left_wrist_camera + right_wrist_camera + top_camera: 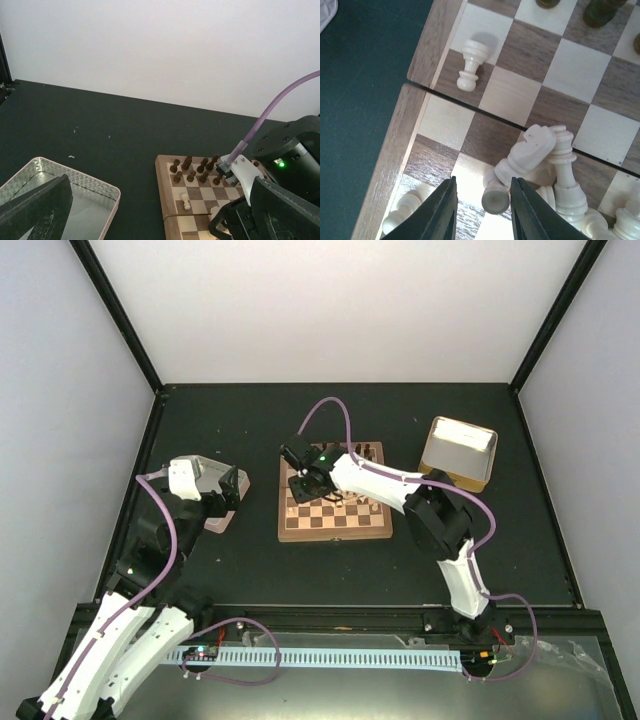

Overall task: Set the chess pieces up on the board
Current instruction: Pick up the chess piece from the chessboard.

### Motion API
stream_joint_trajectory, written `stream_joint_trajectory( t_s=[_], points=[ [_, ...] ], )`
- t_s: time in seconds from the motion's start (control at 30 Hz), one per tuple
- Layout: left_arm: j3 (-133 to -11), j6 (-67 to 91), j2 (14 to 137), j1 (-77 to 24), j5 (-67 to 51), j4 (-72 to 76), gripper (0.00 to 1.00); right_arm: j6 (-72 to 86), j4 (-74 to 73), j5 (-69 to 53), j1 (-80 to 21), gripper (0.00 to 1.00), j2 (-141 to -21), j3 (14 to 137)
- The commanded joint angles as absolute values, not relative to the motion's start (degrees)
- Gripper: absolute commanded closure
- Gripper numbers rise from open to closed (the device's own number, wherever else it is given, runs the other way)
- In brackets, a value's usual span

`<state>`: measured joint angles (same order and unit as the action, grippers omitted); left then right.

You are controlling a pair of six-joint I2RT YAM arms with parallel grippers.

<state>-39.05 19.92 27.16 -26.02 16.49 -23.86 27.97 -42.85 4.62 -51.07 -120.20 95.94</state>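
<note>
Carefully, I am lining up my right tool [483, 187] on a toppled knight [530, 147].
Its fingers are standing partly open and gripping nothing, straddling the knight's base among pale pieces [565, 170] heaped near the board's [430, 50] middle. I am aiming to close low and square, sparing the neighbours.

Dark surface [250, 570] fills the floor of the white-walled booth. Out at 2 o'clock sits a gold-sided tin [455, 478], pale inside, well apart from everything else. Over at 9 o'clock there's a shallow tray [100, 186] with a pinkish rim and an embossed silvery floor, partly hidden in the top view. Near the centre, the dark brown pieces [192, 170] stand upright in two rows. Down at 6 o'clock, a white slotted strip [340, 658] runs along the near edge.
</note>
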Motion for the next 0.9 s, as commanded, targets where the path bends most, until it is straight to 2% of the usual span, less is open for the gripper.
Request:
stream_joint_trajectory(
  t_s=[0.0, 0.13, 0.33, 0.5, 0.87],
  points=[
    [-39.3, 19.7, 27.6, -26.4, 17.6, -24.0, 0.01, 27.7, -42.6, 6.6, -51.1, 0.69, -122.3, 98.3],
    [-39.3, 19.7, 27.6, -26.4, 17.5, -24.1, 0.01, 27.2, -43.4, 7.1, -51.0, 0.74, -123.5, 99.5],
    [-39.3, 19.7, 27.7, -26.3, 17.4, -24.0, 0.01, 27.6, -43.9, 7.7, -51.0, 0.73, -123.8, 99.6],
    [-39.4, 19.7, 27.8, -26.4, 17.4, -23.8, 0.01, 26.6, -42.4, 6.7, -51.0, 0.82, -121.9, 98.4],
    [-39.2, 20.0, 27.9, -26.4, 16.9, -23.8, 0.01, 26.9, -40.2, 5.1, -51.2, 0.82, -112.8, 91.8]
  ],
)
